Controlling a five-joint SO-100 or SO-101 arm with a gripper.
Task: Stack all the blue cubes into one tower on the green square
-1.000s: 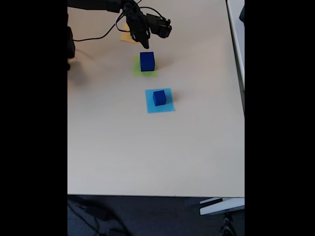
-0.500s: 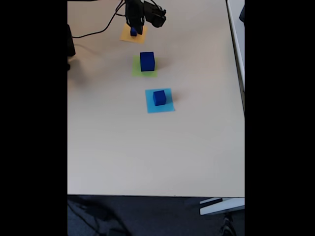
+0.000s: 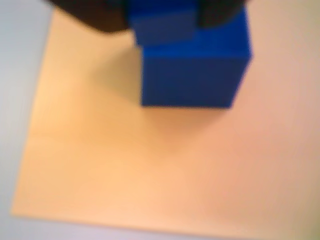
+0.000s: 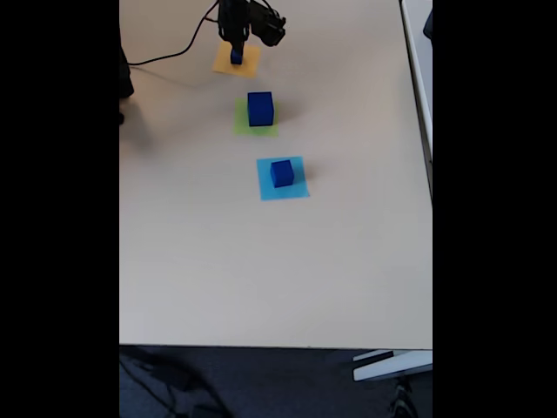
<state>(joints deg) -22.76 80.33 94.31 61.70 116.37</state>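
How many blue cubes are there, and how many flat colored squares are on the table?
Blue cubes: 4, large, medium, small, tiny
Flat squares: 3, green, light blue, orange-yellow
Total: 7

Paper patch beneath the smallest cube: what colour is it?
Orange-yellow patch, clearest in the wrist view.

You see three dark-blue solid cubes (image 4: 260,108) on flat paper squares: lime-green (image 4: 240,124), light-blue (image 4: 296,188), orange-yellow (image 3: 125,175). The surface (image 4: 261,261) is cream.
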